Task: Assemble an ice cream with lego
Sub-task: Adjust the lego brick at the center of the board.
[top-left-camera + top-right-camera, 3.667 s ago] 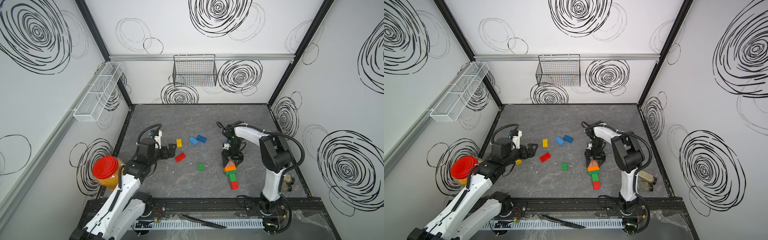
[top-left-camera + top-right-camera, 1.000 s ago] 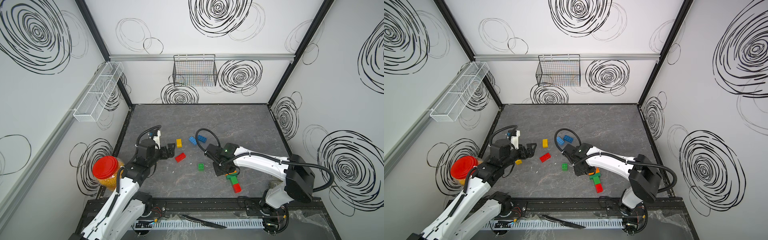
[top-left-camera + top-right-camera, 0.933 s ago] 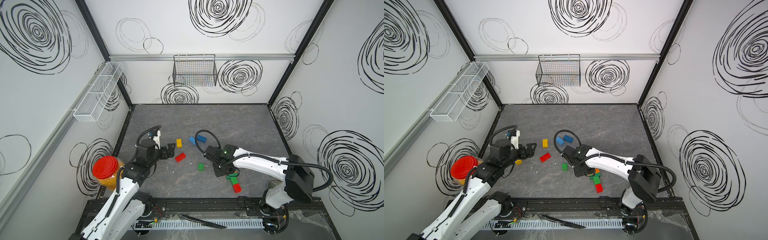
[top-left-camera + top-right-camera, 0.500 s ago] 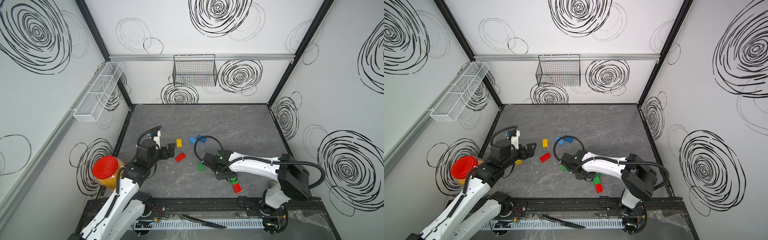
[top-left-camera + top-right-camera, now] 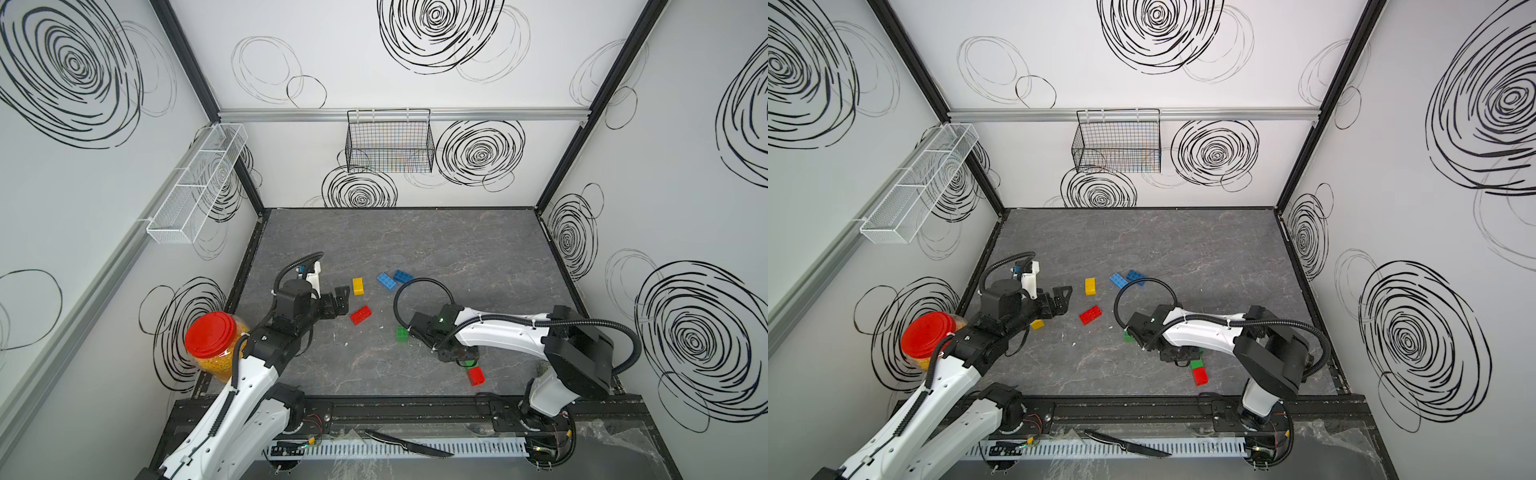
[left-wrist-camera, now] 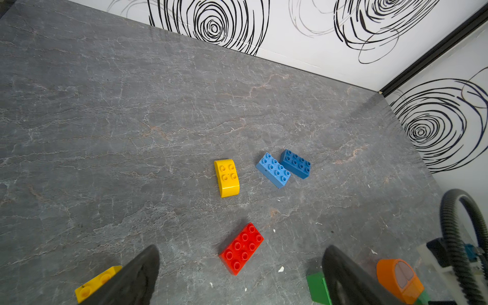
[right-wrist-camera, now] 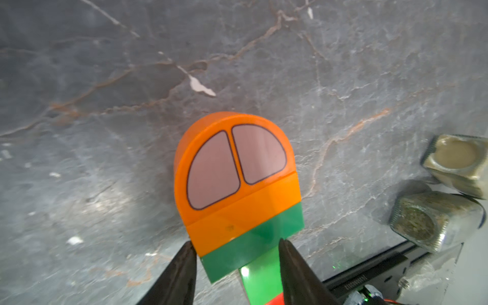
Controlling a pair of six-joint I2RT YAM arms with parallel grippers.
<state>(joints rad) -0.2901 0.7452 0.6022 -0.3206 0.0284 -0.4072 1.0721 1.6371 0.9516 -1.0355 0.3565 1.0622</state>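
Lego stack [image 5: 475, 375] lies flat on the worktop [image 5: 415, 232], lower right of centre in a top view. Right end effector [image 7: 236, 244] straddles its green brick [image 7: 264, 227] below the orange dome [image 7: 235, 163]. Pinching or just steering? I can't tell. Left end effector [image 5: 336, 301] hangs spread beside the red brick [image 5: 360, 314], nearly still, waiting. No lettering readable.

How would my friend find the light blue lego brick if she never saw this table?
On the grey marbled tabletop, look just ahead of the left arm's open end effector, where a yellow brick and two blue bricks lie in a row. The light blue brick is the middle one, paler than the dark blue brick beside it.
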